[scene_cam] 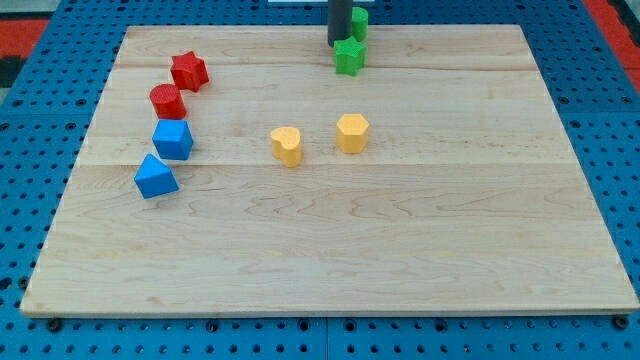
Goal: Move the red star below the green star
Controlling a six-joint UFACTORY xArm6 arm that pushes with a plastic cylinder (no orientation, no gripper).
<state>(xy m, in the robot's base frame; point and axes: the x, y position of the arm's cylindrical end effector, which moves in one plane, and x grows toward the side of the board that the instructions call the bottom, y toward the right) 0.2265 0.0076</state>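
The red star (189,71) lies near the view's upper left on the wooden board (330,250). The green star (349,56) lies at the view's top centre, far to the right of the red star. My tip (337,44) is at the lower end of the dark rod, touching or just off the green star's upper left corner. A second green block (359,21) sits right behind the rod, partly hidden by it.
A red cylinder (167,101) sits just below and left of the red star. A blue cube (172,139) and a blue triangular block (155,176) lie below it. A yellow heart (286,145) and a yellow hexagon (352,132) lie mid-board.
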